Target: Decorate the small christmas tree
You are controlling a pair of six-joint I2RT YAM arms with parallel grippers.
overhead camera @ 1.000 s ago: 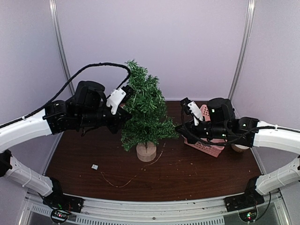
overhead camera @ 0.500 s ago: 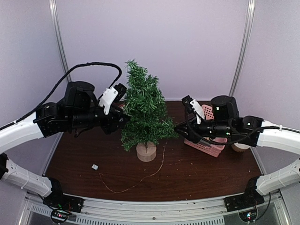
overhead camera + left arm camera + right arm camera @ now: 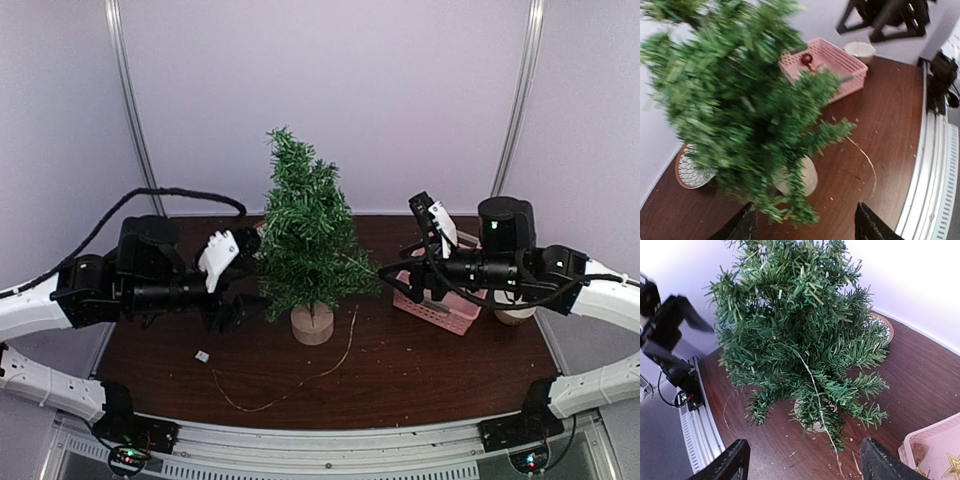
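A dark brown wooden tabletop [image 3: 430, 372] with a smooth, faintly glossy surface forms the floor of the booth. Directly behind the table rises a plain pale lilac back wall panel [image 3: 400, 100]. At the table's rear corners stand two slim silvery metal upright poles, one on the left [image 3: 132, 105] and one on the right [image 3: 517, 105], each slanting outward toward the top in the overhead view. Beyond the poles, matching pale lilac side wall panels [image 3: 50, 150] flank the table. A ribbed silver aluminium rail [image 3: 330, 445] runs along the table's near edge. Soft, even light falls on the table, leaving only faint shadows.
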